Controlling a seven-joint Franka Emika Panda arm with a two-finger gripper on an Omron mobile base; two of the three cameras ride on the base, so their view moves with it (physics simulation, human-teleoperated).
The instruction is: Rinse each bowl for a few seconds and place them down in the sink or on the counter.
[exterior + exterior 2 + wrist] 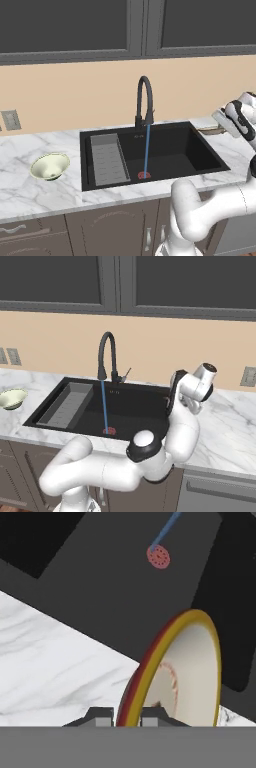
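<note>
Now my end effector (126, 718) is clamped on the rim of the shallow beige bowl with a yellow rim (187, 672), red on its outer side, over the white marble bench (55, 657) beside the black rectangular sink (170, 150). Water runs from the black arched faucet (144, 100); the pale cream-green bowl (50, 166) sits on the bench left of the sink

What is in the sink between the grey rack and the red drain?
Nothing but bare black sink floor between the grey rack and the red drain, seen from the left base view. The blue water stream lands on the drain.
</note>
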